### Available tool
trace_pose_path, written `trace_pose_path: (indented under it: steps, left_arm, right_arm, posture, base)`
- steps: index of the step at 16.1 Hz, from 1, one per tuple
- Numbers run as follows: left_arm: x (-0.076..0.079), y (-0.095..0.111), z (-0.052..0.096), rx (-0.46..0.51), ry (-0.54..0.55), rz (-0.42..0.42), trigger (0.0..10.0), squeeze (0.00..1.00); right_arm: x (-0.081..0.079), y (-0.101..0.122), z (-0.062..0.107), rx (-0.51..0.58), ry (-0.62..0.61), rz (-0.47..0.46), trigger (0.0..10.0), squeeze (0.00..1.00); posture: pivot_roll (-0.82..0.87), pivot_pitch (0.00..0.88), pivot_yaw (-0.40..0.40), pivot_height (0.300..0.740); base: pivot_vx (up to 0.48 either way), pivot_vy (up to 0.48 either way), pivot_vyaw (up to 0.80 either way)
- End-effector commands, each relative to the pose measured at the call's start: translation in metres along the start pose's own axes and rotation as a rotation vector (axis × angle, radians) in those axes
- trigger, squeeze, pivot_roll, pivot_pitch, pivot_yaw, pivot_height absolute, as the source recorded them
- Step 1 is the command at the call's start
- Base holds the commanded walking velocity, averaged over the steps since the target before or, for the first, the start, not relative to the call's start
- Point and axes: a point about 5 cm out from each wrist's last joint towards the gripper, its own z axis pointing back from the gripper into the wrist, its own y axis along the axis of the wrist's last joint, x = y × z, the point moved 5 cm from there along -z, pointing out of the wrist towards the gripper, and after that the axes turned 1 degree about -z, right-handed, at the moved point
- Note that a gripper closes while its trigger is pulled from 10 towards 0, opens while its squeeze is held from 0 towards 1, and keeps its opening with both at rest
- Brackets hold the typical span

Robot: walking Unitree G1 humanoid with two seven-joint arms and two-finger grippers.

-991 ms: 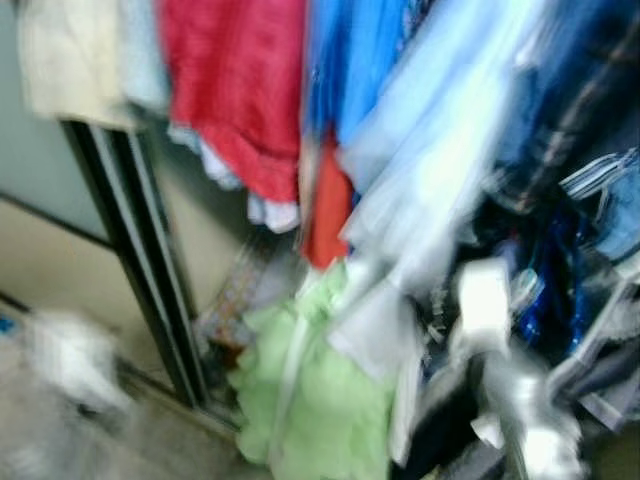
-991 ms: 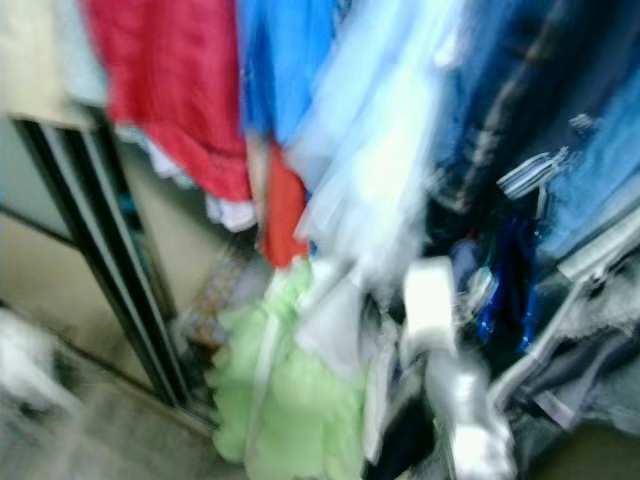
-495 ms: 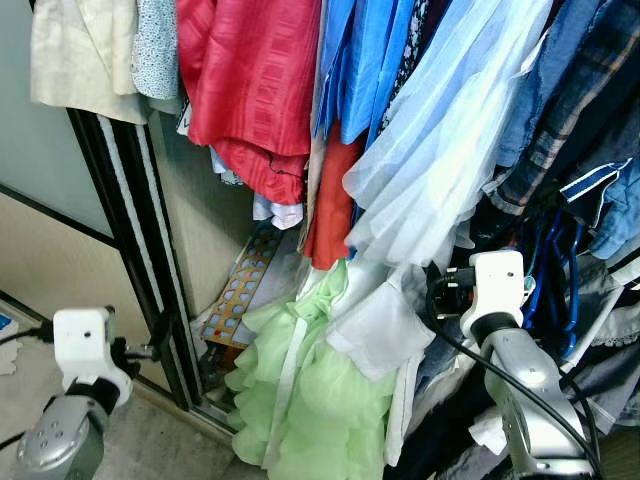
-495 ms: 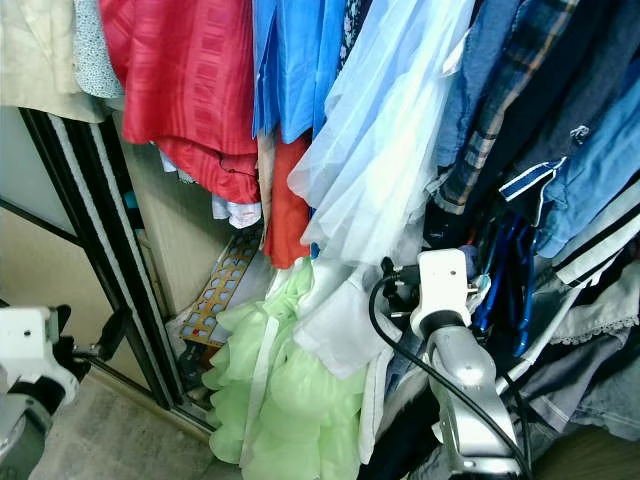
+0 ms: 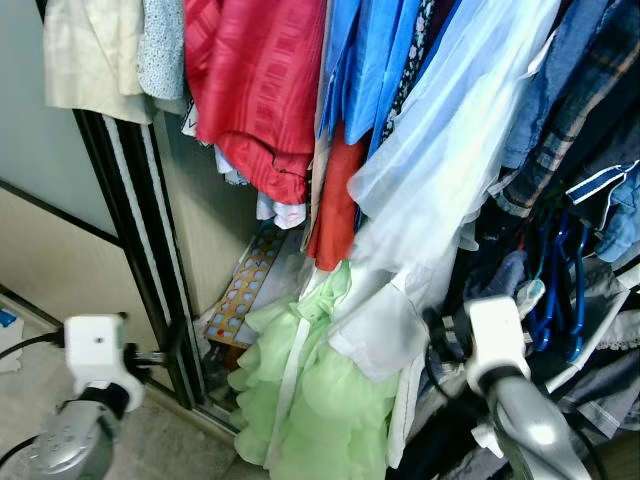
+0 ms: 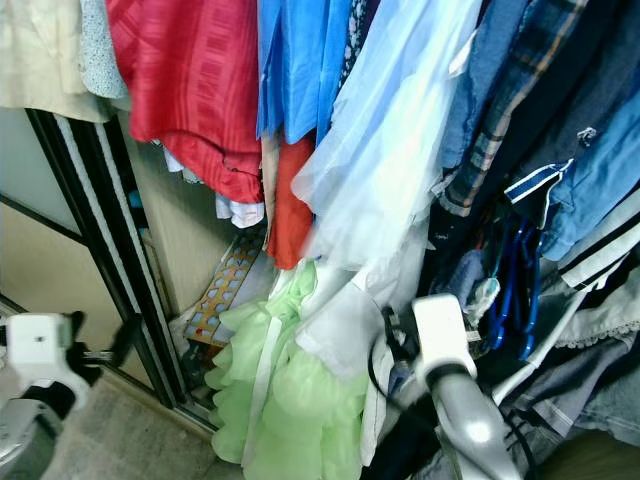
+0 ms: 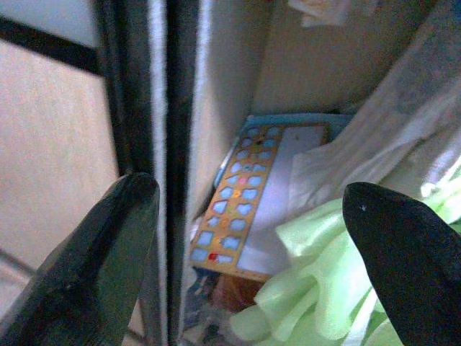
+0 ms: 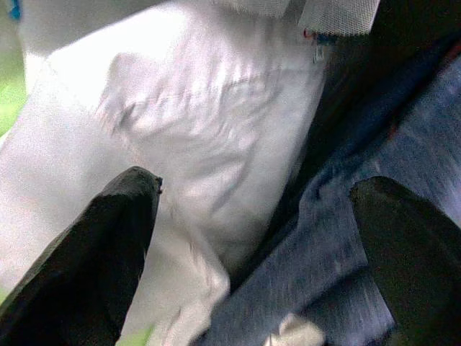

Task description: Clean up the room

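So the robot was standing right up against an open wardrobe stuffed with hanging clothes: a red garment (image 5: 262, 90), a couple of bright blue shirts (image 5: 368, 60), a sheer pale blue dress (image 5: 440, 170) and a bunch of denim and plaid stuff on the robot's right. Lower down a frilly light green dress (image 5: 315, 400) spilled toward the floor, with a white garment (image 5: 378, 335) hanging just beside it. Tucked behind the green dress, leaning against the wardrobe's side wall, was a colourful board (image 5: 245, 295) with rows of little blue shapes.

The left gripper (image 7: 252, 238) was low on the robot's left near the black sliding door frame (image 5: 140, 250), its fingers (image 7: 101, 267) spread wide with nothing between them, aimed at the board and the green frills. The right gripper (image 8: 252, 238) was pushed in among the clothes, fingers (image 8: 86, 252) also wide apart and not holding anything, facing the white garment and some blue denim (image 8: 346, 238) just beside it.
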Motion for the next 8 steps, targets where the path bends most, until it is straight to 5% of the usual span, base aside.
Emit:
trace_pose_path:
  steps: [1, 5, 8]
  left_arm:
    - [0.003, 0.004, -0.002, 0.019, 0.003, -0.008, 10.0, 0.0]
    - [0.007, -0.004, 0.003, 0.01, 0.018, 0.005, 10.0, 0.0]
    - [0.004, -0.001, 0.003, 0.022, 0.042, 0.002, 10.0, 0.0]
  right_arm:
    - [0.002, 0.01, 0.005, 0.028, 0.006, 0.018, 10.0, 0.0]
    - [-0.001, 0.019, 0.008, 0.058, 0.043, 0.036, 10.0, 0.0]
    - [-0.014, 0.024, 0.008, 0.077, 0.108, 0.139, 10.0, 0.0]
  posture:
    - [0.01, 0.0, -0.095, 0.74]
    - [0.0, 0.0, -0.089, 0.74]
    - [0.01, 0.0, -0.103, 0.74]
  base:
    - [0.0, 0.0, 0.0]
    - [0.0, 0.0, 0.0]
    - [0.0, 0.0, 0.8]
